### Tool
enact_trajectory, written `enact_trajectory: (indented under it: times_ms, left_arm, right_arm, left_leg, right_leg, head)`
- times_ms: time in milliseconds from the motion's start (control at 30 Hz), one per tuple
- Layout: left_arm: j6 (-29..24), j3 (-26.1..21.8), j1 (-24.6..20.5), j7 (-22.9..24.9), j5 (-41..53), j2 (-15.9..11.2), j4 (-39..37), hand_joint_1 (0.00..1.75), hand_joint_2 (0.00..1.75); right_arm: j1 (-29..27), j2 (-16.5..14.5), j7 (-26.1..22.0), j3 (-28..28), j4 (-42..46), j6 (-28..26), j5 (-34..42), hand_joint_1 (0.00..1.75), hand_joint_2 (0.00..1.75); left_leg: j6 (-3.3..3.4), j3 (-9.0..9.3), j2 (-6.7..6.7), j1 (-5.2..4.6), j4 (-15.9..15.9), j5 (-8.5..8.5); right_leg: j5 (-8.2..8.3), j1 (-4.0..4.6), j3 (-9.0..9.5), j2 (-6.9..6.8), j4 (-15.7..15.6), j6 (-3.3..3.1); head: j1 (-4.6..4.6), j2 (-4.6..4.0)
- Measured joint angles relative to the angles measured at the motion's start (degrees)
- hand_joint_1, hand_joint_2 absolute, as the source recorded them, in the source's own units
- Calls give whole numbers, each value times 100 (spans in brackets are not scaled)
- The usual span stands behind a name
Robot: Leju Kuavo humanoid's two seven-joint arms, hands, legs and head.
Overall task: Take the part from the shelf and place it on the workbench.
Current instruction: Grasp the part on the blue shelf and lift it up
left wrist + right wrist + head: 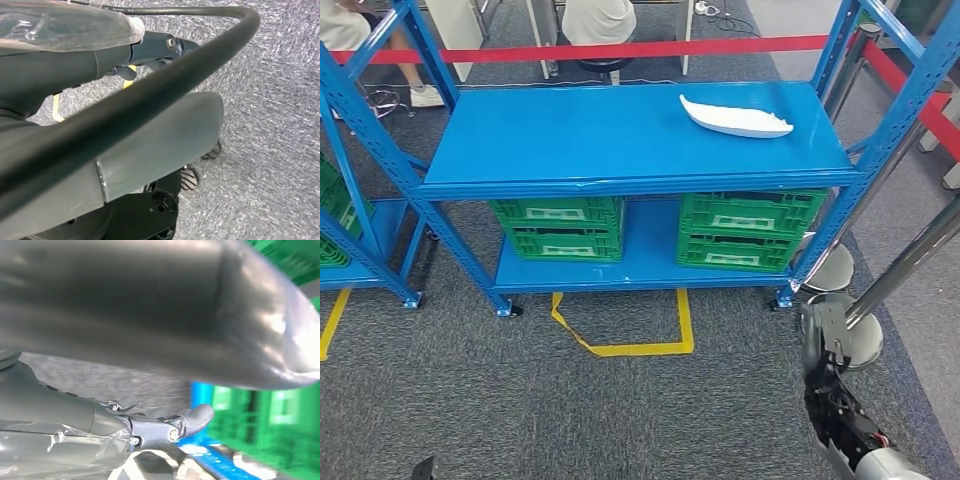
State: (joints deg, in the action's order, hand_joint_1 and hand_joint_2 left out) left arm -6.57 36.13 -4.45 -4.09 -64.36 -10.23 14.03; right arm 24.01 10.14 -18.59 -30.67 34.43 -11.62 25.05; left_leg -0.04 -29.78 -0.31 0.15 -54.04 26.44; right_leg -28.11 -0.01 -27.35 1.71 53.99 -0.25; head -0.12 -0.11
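On the upper deck of a blue shelf [546, 140], toward its right end, lies the part [736, 119]: a long, flat, white piece with a pointed tip, resting free with bare blue surface all around it. Below it, on the lower deck, sit four green crates [560, 226], two stacked left and two stacked right. A red barrier tape [622, 50] runs behind the shelf, and yellow floor tape [633, 345] marks a box on the grey carpet in front.

At the lower right of the head view, the right robot hand [826, 350] hangs low beside the body, well apart from the part and holding nothing; its fingers look loosely extended. The left robot hand [158, 50] points down at the carpet, also without a load; whether its fingers are spread or curled I cannot tell.

The step in hand appears to be the reach. Done well, the right arm rises above the deck edge first, then comes in over the part. Because the part is thin and lies flat, fingers likely need to get under one long edge. A grip near the middle should keep it level.
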Motion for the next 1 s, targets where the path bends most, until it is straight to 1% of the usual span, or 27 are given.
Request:
enact_trajectory:
  times_ms: [233, 467, 700, 1000]
  left_arm:
    - [80, 126, -2, -45, 54, -10, -23, 0, 0]
    - [107, 256, -6, -83, 67, -13, -30, 0, 0]
    - [109, 338, -14, -85, 67, -15, -37, 0, 0]
    - [108, 430, -28, -94, 52, -15, -38, 0, 0]
  right_arm:
    - [191, -2, 245, 238, 1074, -163, -838, 0, 0]
    - [565, -4, 670, 451, 2107, -227, -1488, 0, 0]
    - [743, -5, 750, 521, 2628, -148, -1523, 0, 0]
    - [999, -78, 738, 498, 2721, 33, -1373, 0, 0]
  left_leg:
    - [-1, -1, -2, 0, 0, -1]
    - [0, -1, -2, 0, -1, -2]
    - [0, -3, -2, 0, -1, -2]
    - [0, -5, -4, 0, 0, -2]
  right_leg:
    - [0, 1, 1, -2, 1, 0]
    - [0, 0, -2, -3, 1, 0]
    - [0, 0, -4, -1, 2, 0]
    - [0, 1, -3, -3, 2, 0]
  head:
    - [1, 0]
    - [0, 0]
    - [-1, 0]
    - [-1, 0]
